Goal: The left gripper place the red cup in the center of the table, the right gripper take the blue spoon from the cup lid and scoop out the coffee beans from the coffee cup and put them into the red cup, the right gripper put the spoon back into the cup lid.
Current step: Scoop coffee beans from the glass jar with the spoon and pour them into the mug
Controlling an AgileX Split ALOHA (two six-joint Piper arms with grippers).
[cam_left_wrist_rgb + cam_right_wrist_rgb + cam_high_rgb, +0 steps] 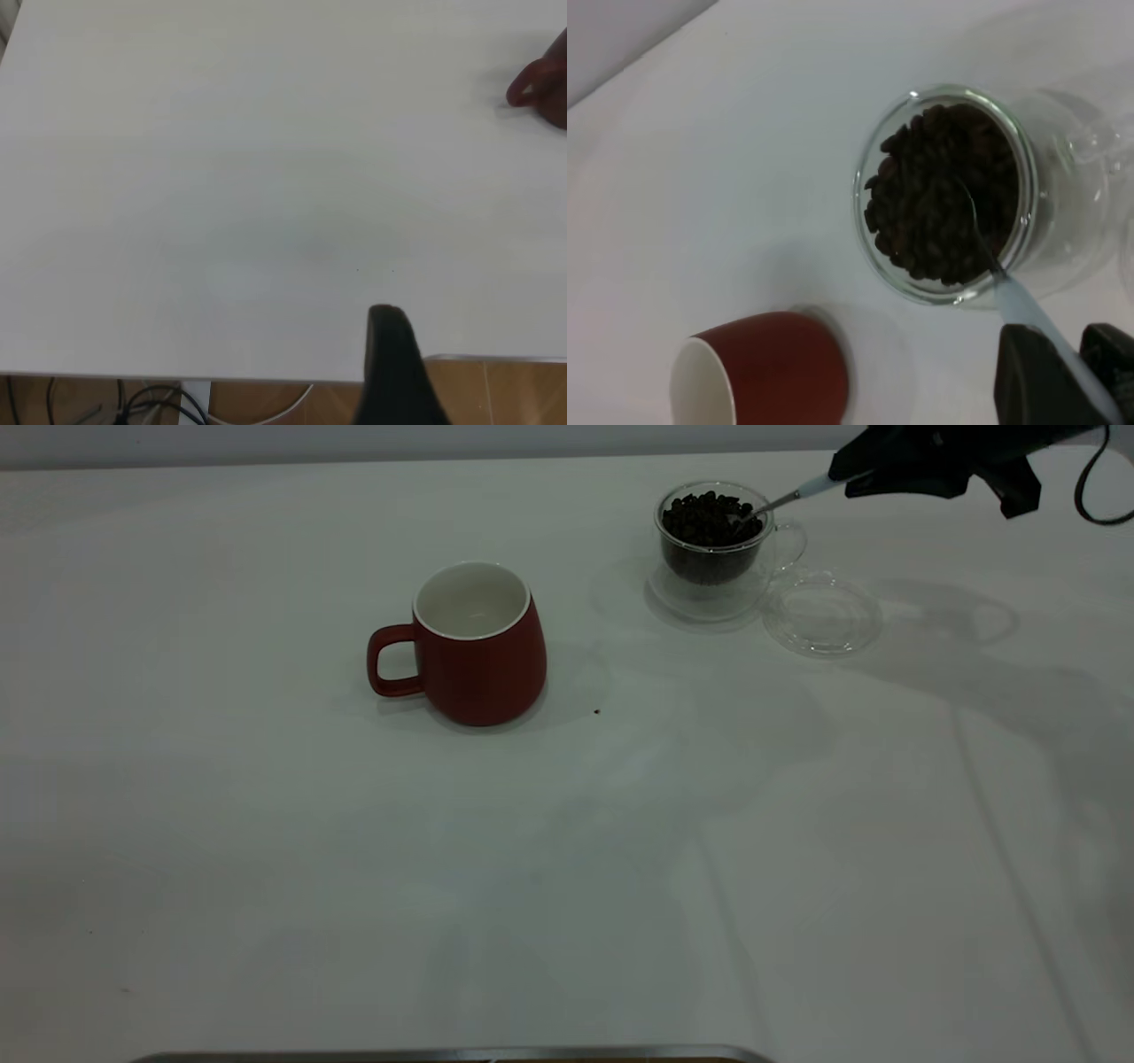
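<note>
Clear glass coffee cup (714, 545), matte table (266, 824)

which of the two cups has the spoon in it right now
The clear glass coffee cup, full of coffee beans: the right gripper holds the blue spoon with its bowl in the beans. The red cup stands apart, empty.

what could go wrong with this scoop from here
The coffee beans are heaped close to the coffee cup rim, so lifting the blue spoon may flick some out. The red cup stands well apart, so beans could roll off on the way. The right tool grips only the handle's end.
</note>
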